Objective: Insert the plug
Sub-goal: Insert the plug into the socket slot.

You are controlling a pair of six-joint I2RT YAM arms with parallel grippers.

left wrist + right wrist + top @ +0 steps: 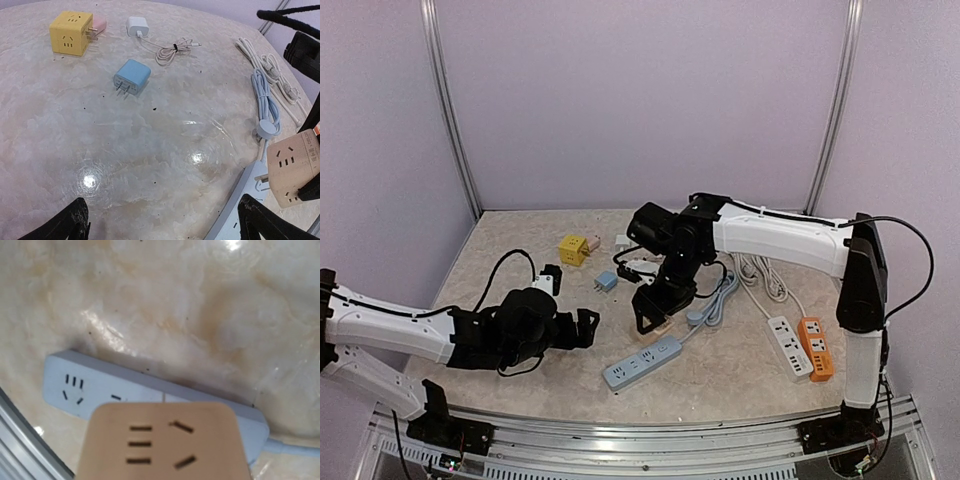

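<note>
While the right tool (pixel 655 312) grips the beige cube plug (pixel 293 169) by its sides, the grey-blue power strip (pixel 95 385) lies on the worktop (pixel 150 150) directly beneath it, one end socket showing past the cube's edge. Whether the prongs touch the strip cannot be told. To that tool's left, the left tool (pixel 170 224) hovers low over the worktop with fingers spread wide, holding nothing. Ahead of it lies a blue charger (pixel 132 76), and farther off a yellow cube adapter (pixel 71 32) and a white charger (pixel 137 25) with its bundled cable.
</note>
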